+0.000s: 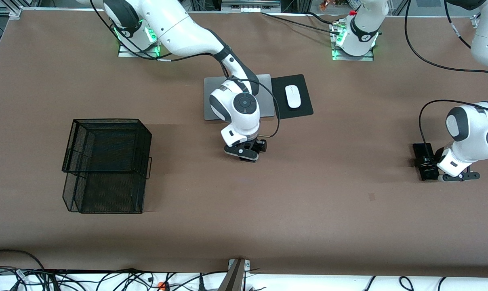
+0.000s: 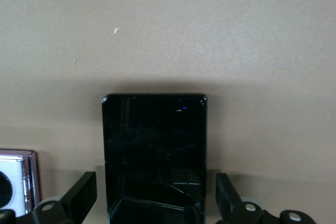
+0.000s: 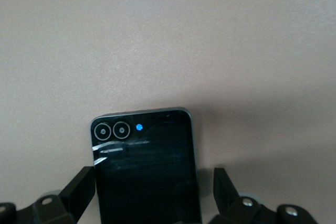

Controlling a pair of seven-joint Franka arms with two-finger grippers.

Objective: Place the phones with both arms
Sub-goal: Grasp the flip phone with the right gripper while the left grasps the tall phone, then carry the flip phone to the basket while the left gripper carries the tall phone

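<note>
In the left wrist view the long slim black slab phone [image 2: 155, 150] lies flat on the brown table between my left gripper's [image 2: 155, 198] open fingers [image 2: 79, 195], with a gap on each side. The lavender-white phone [image 2: 13, 182] lies just beside it. In the front view this gripper [image 1: 430, 162] is low over the slab [image 1: 421, 149] at the left arm's end. My right gripper [image 3: 155, 195] is open around the squarish black flip phone [image 3: 144, 166], which shows two ringed lenses and a blue light. In the front view this gripper [image 1: 255, 150] is low at mid-table and hides the phone.
A black wire-mesh basket [image 1: 106, 165] stands toward the right arm's end of the table. A grey laptop [image 1: 211, 105] lies under the right arm. A white mouse [image 1: 293, 96] sits on a black pad [image 1: 304, 105] beside the laptop.
</note>
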